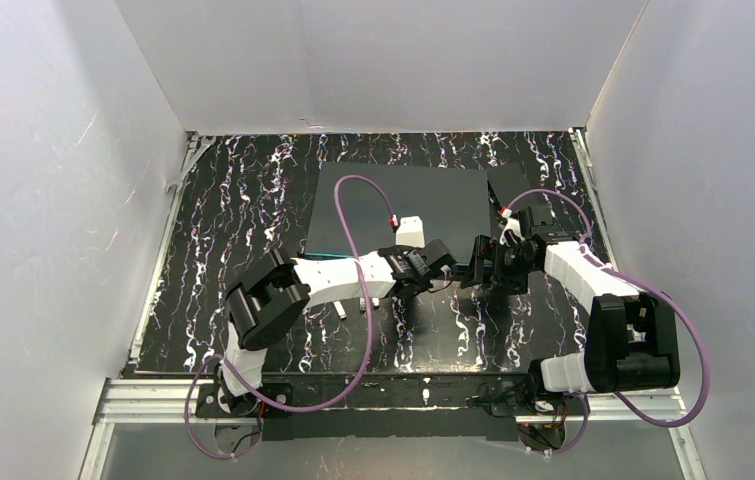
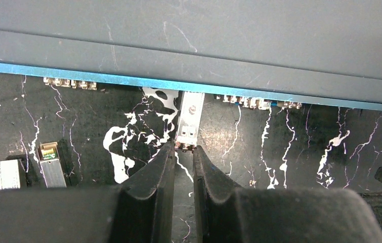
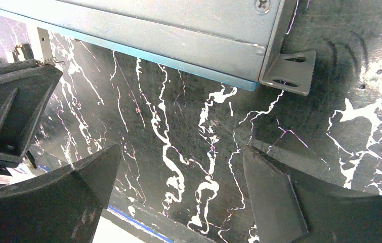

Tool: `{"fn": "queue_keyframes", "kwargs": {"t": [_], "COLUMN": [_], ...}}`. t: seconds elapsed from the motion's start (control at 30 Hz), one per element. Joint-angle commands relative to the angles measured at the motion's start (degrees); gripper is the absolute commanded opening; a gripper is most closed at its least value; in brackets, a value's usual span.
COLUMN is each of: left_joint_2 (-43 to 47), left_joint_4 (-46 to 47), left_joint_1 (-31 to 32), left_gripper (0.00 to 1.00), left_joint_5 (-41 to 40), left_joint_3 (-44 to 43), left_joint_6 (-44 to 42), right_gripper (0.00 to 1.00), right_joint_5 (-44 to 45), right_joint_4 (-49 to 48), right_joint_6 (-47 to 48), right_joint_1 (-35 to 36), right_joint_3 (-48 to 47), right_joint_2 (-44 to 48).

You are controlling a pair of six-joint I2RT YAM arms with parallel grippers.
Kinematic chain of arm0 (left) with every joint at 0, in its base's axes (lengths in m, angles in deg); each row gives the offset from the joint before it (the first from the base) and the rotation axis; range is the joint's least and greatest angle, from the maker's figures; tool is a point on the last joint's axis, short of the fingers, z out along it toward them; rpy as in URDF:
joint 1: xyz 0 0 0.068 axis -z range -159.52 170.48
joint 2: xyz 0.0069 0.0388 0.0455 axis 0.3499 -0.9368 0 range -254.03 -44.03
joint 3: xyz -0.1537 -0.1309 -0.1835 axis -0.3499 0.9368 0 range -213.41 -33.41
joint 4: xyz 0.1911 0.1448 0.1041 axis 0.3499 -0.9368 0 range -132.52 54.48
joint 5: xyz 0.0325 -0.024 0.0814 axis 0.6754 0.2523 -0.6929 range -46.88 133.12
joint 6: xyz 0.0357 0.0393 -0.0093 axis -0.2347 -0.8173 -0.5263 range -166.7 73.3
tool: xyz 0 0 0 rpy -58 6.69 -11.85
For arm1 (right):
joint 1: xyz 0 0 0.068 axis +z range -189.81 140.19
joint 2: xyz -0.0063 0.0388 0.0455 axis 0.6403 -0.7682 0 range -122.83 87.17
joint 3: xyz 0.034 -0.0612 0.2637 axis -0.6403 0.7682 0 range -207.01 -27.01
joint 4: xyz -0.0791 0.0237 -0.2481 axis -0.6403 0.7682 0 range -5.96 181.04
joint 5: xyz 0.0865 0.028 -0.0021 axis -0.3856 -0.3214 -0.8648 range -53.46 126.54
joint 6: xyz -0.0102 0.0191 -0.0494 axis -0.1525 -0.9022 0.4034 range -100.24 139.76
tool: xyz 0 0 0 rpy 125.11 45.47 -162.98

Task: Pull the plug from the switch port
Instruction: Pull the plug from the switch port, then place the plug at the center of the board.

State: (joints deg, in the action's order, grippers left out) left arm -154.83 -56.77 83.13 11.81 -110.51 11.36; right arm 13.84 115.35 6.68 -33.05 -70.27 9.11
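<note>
plug (image 2: 188, 119) seated in teal port edge of switch (image 2: 229, 45) | left gripper (image 2: 183, 149) narrowed around plug tail, contact cannot be told | right gripper (image 3: 181, 152) held wide open beside switch corner

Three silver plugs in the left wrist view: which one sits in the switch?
The plug directly ahead of the left claw, far end in the switch's teal edge. The other two lie loose on the table, far left.
</note>
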Motion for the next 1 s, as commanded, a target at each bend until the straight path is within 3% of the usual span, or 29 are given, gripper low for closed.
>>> {"fn": "queue_keyframes", "kwargs": {"t": [0.0,0.47,0.97], "left_joint_2": [4.82,7.09,5.23], "left_joint_4": [-9.29,-11.57,-20.23], "left_joint_1": [1.07,2.13,1.28], "left_gripper": [0.00,0.00,0.00], "left_joint_5": [1.42,1.23,-0.15], "left_joint_3": [2.51,3.86,1.39], "left_joint_6": [1.64,3.64,10.69], "right_gripper": [1.00,1.00,1.00], "right_joint_5": [-0.93,-1.21,-1.13], "right_joint_4": [-1.16,-1.34,-1.36], "right_joint_6": [0.69,0.69,0.69], "right_joint_1": [-0.25,-0.26,-0.23], "right_joint_3": [0.46,0.61,0.64], "right_joint_2": [-0.34,-0.60,-0.83]}}
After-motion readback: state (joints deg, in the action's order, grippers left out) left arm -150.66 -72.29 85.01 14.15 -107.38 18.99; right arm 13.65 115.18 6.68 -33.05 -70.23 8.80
